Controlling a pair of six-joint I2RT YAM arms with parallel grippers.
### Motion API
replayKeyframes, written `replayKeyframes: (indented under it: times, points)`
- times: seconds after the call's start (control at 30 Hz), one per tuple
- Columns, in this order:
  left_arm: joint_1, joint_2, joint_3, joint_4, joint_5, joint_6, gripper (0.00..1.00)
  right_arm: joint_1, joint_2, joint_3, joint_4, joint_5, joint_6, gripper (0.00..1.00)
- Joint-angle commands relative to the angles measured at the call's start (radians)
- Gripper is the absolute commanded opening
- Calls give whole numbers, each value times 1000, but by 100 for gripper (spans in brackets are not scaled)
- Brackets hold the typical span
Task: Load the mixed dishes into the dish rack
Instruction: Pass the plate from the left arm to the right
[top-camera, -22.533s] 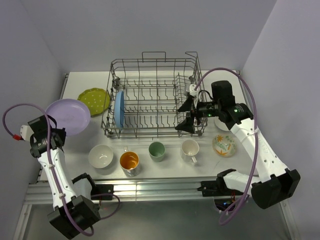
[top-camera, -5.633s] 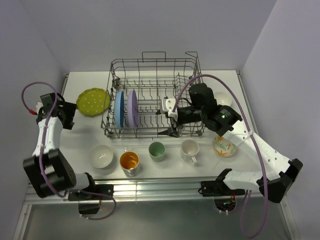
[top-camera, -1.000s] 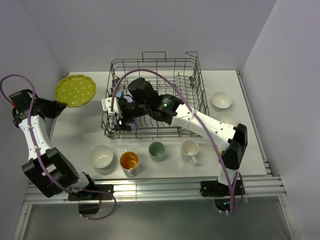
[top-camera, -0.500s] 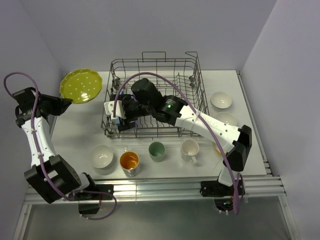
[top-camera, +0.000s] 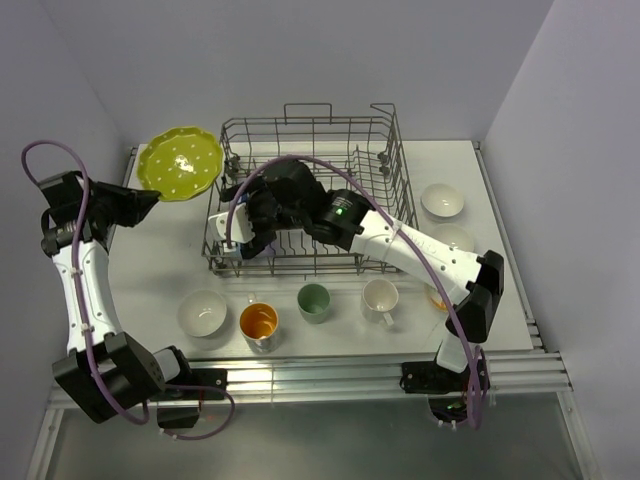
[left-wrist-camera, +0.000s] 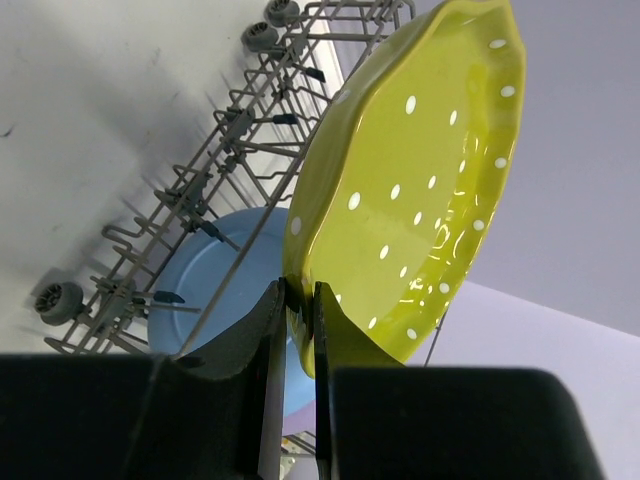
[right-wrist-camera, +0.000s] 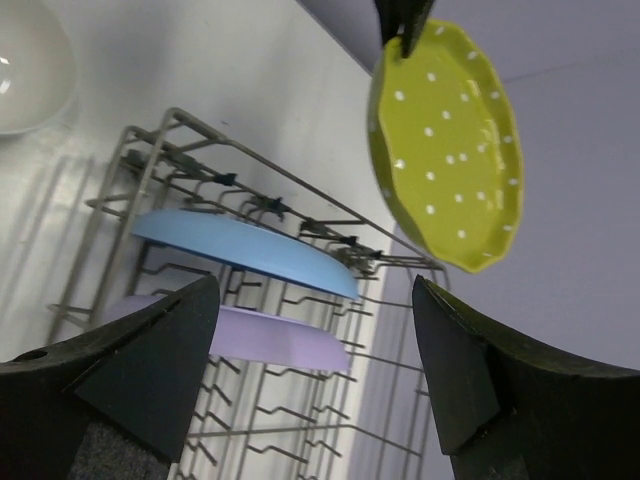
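Nearest, a white bowl (top-camera: 202, 312), orange-inside cup (top-camera: 259, 322), pale green cup (top-camera: 313, 300) and white mug (top-camera: 380, 297) sit unloaded on the table (top-camera: 160, 270). Behind them the dish rack (top-camera: 320, 160) holds just a blue plate (right-wrist-camera: 245, 253) and a lavender plate (right-wrist-camera: 250, 335), slotted at its left end, with the right fingers (right-wrist-camera: 150, 370) spread empty over them. Two more white bowls (top-camera: 442, 200) wait at right. Farthest left, the left fingers (left-wrist-camera: 245, 345) pinch the rim of the yellow-green plate (top-camera: 181, 163), aloft beside the rack, likely the third dish in.
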Motion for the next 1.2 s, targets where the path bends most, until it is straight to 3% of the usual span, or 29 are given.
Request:
replayKeyframes:
  times: [0.0, 0.47, 0.8, 1.17]
  points:
    - [-16, -58, 28, 132, 74, -71, 0, 6, 2, 73, 49, 61, -67, 85]
    - [-71, -99, 19, 157, 79, -118, 0, 60, 113, 72, 201, 233, -227, 85]
    - [-91, -119, -4, 171, 93, -130, 0, 73, 175, 17, 439, 382, -336, 85]
    - [-108, -133, -20, 180, 105, -141, 0, 75, 224, -13, 482, 385, -400, 84]
